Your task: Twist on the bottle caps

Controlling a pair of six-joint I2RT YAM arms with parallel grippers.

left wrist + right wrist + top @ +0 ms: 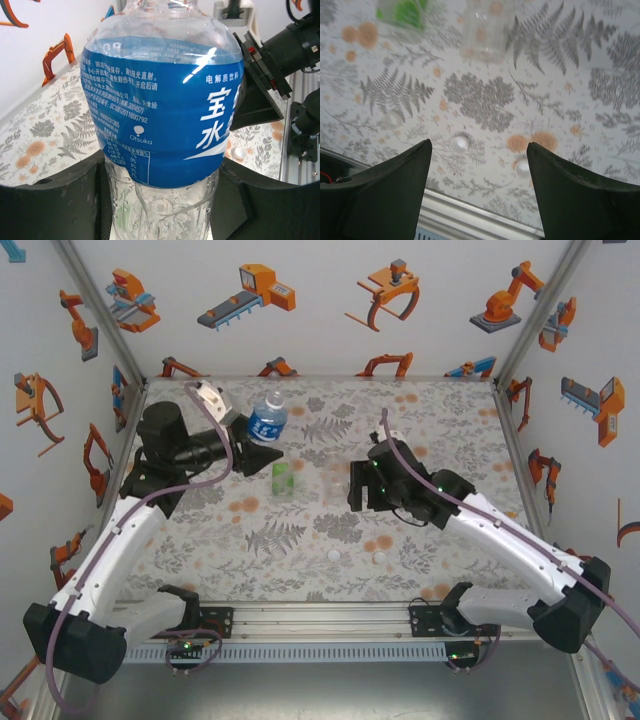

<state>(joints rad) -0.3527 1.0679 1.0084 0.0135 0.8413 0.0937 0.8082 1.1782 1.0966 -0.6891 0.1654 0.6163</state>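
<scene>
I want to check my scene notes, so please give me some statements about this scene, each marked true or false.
The left arm's fingers clamp the clear plastic bottle with the blue label. True.
The right arm's fingers grip a small round white plastic cap. False: they stand open and empty above the floral mat.
The green-tinted plastic bottle is on the mat, free of both arms. True.
The white caps lie at the mat's far edge. False: they lie near the arms' bases.
</scene>
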